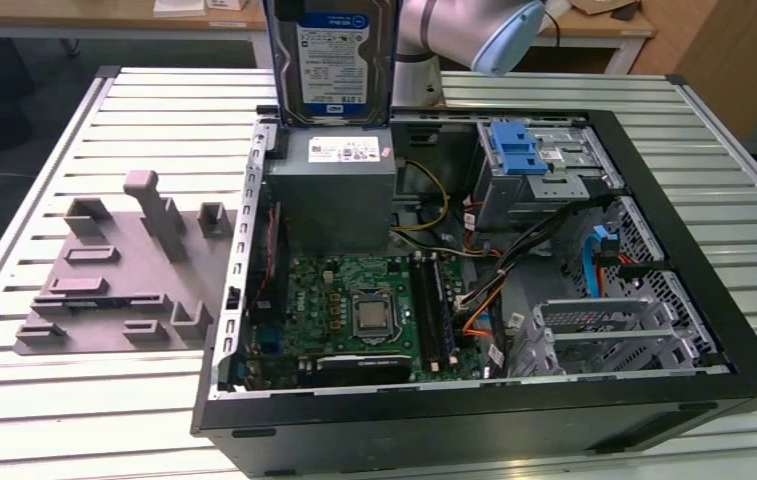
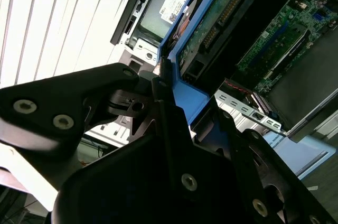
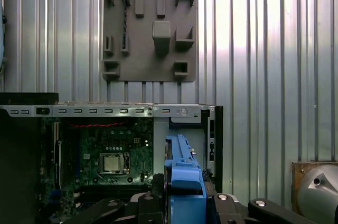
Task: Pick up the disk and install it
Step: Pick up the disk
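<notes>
Hanging upright above the open computer case [image 1: 698,300], the disk [image 1: 334,60] is seen in the exterior view with its white-and-blue label facing the camera and its lower edge just over the grey power-supply box [image 1: 338,195]. It is held clear of the case — nothing beneath it is touched. In both wrist views the gripper [image 3: 182,195] is closed on the disk's blue bracket [image 2: 193,97], a black finger [image 2: 171,123] being pressed against each side of the blue plastic (the green circuit-board underside of the disk [image 2: 222,18] is shown in the second wrist view).

Inside the case, the green motherboard [image 1: 358,310] lies flat on the bottom, and the metal drive cage with a blue latch [image 1: 518,155] sits at the far side, towards the exterior view's right of the power-supply box. On the slatted metal table [image 1: 111,410], beside the case at the exterior view's left, a grey fixture plate [image 1: 118,275] with raised blocks is laid — it is also seen in the first wrist view [image 3: 150,31], beyond the case's edge
</notes>
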You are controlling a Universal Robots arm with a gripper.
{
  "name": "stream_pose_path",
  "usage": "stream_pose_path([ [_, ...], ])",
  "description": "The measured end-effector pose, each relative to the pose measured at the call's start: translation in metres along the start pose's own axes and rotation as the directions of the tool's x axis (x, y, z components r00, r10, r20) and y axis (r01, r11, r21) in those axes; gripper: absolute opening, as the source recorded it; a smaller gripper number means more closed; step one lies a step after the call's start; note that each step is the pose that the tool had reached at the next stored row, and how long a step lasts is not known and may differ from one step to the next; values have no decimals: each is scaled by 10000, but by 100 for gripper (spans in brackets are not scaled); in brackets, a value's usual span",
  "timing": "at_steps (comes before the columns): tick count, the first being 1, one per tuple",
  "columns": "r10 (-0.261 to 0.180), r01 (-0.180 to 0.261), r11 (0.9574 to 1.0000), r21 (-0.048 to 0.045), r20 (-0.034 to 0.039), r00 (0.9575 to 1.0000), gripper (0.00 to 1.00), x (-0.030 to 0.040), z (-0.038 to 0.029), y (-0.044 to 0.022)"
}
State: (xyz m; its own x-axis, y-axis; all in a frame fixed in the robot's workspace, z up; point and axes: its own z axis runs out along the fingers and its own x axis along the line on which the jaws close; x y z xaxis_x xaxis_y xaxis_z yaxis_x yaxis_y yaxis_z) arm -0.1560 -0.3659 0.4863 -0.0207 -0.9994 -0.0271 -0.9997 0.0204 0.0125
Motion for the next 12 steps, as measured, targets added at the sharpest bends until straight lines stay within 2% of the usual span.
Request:
stream_pose_path([
  [7,-2,2,10000,0,-1,10000,37,9,0,-2],
  [12,-1,1,10000,1,1,10000,37,85,-2,-2],
])
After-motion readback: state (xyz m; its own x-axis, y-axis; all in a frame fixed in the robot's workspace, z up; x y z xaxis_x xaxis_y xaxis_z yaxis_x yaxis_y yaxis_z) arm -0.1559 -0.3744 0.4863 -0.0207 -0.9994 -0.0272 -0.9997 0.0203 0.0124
